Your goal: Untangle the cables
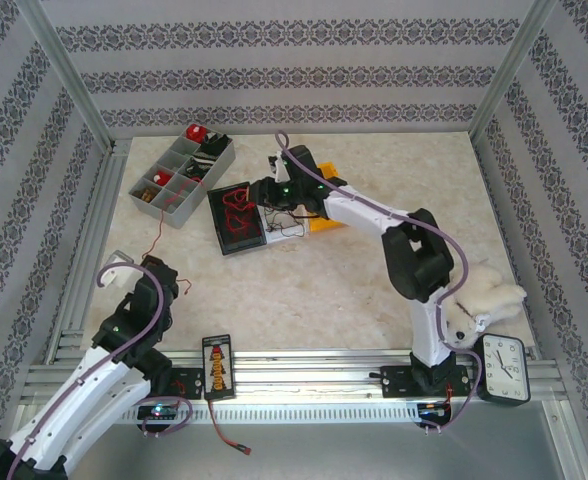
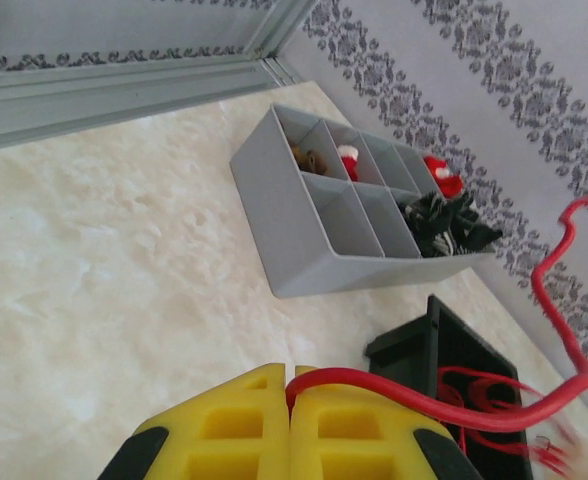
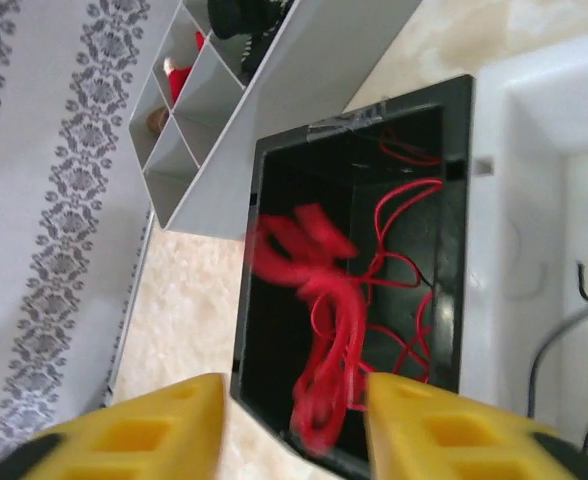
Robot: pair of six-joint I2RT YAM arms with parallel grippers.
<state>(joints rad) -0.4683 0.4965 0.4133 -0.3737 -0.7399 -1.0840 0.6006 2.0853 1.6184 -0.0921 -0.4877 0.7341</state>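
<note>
A red cable [image 2: 426, 394] is pinched between the yellow fingertips of my left gripper [image 2: 295, 388], which is shut on it. It runs right and loops up toward the wall. In the top view the left gripper [image 1: 176, 282] is well above the table at the left. My right gripper [image 3: 294, 420] is open over the black bin [image 3: 274, 300]. A blurred bunch of red cables [image 3: 329, 330] lies between and beyond its fingers, and whether it touches them I cannot tell. From above, the right gripper [image 1: 258, 194] hangs over the black bin [image 1: 236, 220]. Thin black cables [image 3: 574, 320] lie in a white bin [image 3: 514, 200].
A grey divided organiser [image 1: 181, 178] with small parts stands at the back left, close to the black bin. An orange piece [image 1: 326, 222] lies beside the white bin [image 1: 284, 224]. A plush toy [image 1: 482, 295], a clock [image 1: 501, 368] and a black connector card [image 1: 216, 366] sit near the front rail.
</note>
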